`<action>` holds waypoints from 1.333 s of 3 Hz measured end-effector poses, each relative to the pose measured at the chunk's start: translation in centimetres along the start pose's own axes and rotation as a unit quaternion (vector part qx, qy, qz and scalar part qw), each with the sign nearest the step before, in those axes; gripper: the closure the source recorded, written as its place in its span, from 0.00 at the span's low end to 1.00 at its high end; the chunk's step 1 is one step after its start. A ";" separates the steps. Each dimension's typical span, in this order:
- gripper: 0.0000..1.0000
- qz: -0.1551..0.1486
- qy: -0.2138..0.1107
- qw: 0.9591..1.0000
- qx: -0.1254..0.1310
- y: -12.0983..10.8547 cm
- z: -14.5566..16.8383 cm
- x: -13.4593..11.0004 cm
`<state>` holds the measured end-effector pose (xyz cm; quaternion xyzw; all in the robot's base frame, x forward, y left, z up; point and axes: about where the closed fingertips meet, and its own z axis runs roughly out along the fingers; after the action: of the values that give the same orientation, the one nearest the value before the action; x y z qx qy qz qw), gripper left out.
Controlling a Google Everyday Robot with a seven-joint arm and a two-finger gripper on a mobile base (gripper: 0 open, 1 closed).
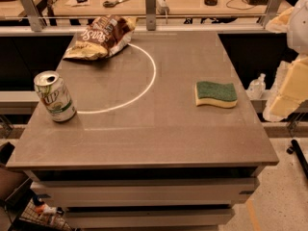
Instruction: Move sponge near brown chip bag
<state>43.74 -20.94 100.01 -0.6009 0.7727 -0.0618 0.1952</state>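
Note:
The sponge [216, 94], yellow foam with a dark green top, lies flat on the right half of the grey table [144, 138]. The brown chip bag [102, 36], crinkled with white lettering, lies at the table's far left corner, on the white circle line. My gripper [290, 88] shows as pale cream parts at the right edge of the view, beyond the table's right side and partly cut off. It is apart from the sponge, to its right, and holds nothing that I can see.
A green-and-white soda can [54, 96] stands upright near the table's left edge, in front of the bag. A white circle [149, 81] is marked on the tabletop. Behind the table runs a rail [151, 8] and a desk with scissors [115, 3] and small items.

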 end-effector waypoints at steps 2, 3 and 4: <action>0.00 0.020 0.029 0.999 -0.008 0.5 -0.5 1.3; 0.00 0.020 0.029 0.999 -0.008 0.5 -0.5 1.3; 0.00 0.019 0.019 1.000 -0.012 0.4 -1.0 1.5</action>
<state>42.71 -22.38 100.43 -0.5868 0.7884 -0.0607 0.1744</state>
